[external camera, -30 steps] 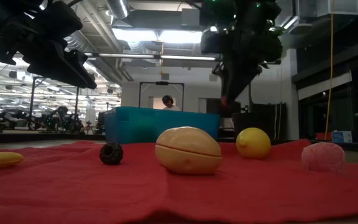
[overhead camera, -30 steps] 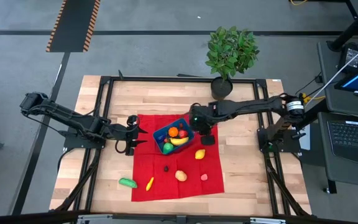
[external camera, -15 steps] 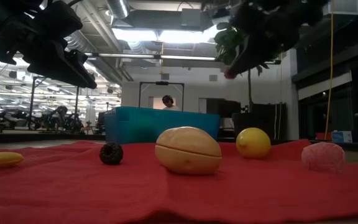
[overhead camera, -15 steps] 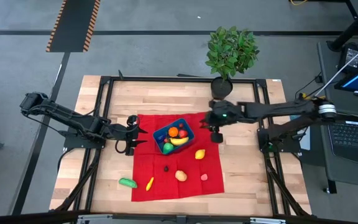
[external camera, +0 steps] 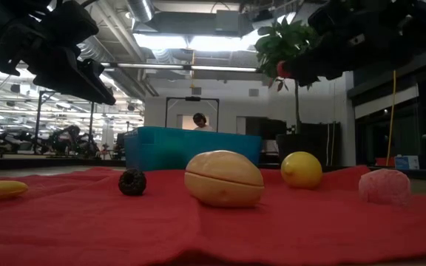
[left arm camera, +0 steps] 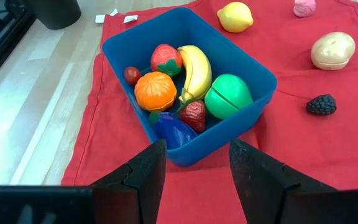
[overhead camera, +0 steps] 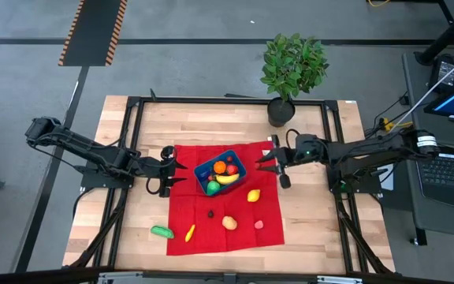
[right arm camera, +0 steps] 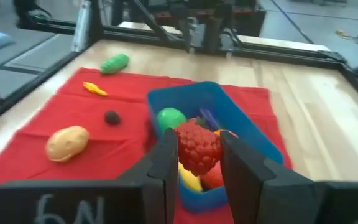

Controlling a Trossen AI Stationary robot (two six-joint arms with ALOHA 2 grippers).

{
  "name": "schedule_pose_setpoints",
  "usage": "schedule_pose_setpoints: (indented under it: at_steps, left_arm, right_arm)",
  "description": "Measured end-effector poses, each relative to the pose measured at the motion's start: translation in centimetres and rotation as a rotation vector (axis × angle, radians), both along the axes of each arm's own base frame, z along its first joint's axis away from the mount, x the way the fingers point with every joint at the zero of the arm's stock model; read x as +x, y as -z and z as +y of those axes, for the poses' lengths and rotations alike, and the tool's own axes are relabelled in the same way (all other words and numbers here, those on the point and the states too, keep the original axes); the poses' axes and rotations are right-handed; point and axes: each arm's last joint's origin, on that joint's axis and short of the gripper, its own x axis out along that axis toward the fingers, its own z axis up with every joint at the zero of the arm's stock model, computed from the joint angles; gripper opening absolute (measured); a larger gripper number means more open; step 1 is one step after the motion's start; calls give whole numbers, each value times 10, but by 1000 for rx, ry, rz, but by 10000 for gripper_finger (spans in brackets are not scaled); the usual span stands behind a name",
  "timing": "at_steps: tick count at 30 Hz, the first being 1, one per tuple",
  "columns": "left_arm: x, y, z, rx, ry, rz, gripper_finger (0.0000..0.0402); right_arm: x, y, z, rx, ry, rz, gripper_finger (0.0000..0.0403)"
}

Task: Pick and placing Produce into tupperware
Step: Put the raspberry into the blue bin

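My right gripper [right arm camera: 196,155] was clamped on a red raspberry [right arm camera: 197,148], fingers pressed to either side of it, and it hung above the table at the right edge of the red cloth [overhead camera: 235,237]. The blue tupperware [overhead camera: 221,173] was the reference point for everything else. From my right gripper the tupperware lay toward the left arm's side, near but not beneath the raspberry. Its long axis ran diagonally across the cloth, one corner pointing back toward the potted plant [overhead camera: 292,67].

My left gripper [left arm camera: 191,165] waited just beside the tupperware on the opposite side, fingers apart and empty.

Inside the tupperware lay a banana [left arm camera: 194,70], an orange [left arm camera: 155,91], two strawberries, half a lime [left arm camera: 227,96] and a dark blue piece. On the cloth in front of it remained a lemon [overhead camera: 253,196], a potato [overhead camera: 229,222], a blackberry [overhead camera: 210,212], a pink piece [overhead camera: 258,224] and a small yellow-orange piece [overhead camera: 189,232]. A green piece [overhead camera: 161,231] lay just off the cloth's edge.

I judged the next move to be a short carry leftward to bring the raspberry over the tupperware, then a release.
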Motion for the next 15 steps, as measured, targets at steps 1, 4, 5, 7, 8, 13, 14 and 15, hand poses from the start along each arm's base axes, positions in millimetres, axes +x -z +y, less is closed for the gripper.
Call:
schedule_pose_setpoints:
  at_steps: [1, 4, 5, 7, 8, 13, 14, 15]
  left_arm:
    - [0, 0, 0, -1, 0, -2, 168]
    - [0, 0, 0, -1, 0, -4, 168]
    - [0, 0, 0, -1, 0, -4, 168]
    - [0, 0, 0, -2, 0, -4, 168]
    - [0, 0, 0, -1, 0, -4, 168]
    - [0, 0, 0, -1, 0, -4, 168]
    - [0, 0, 0, -1, 0, -4, 168]
    - [0, 0, 0, -1, 0, -4, 168]
  right_arm:
    - [0, 0, 1, 6, -24, -8, 99]
    - [0, -4, 3, 23, -108, -50, 99]
    - [1, -6, 4, 25, -129, -64, 99]
    - [1, -7, 4, 26, -153, -80, 99]
    - [1, -7, 4, 25, -156, -81, 99]
    - [1, -8, 4, 21, -142, -86, 99]
    - [1, -8, 4, 19, -131, -86, 99]
    - [1, -8, 3, 15, -115, -86, 99]
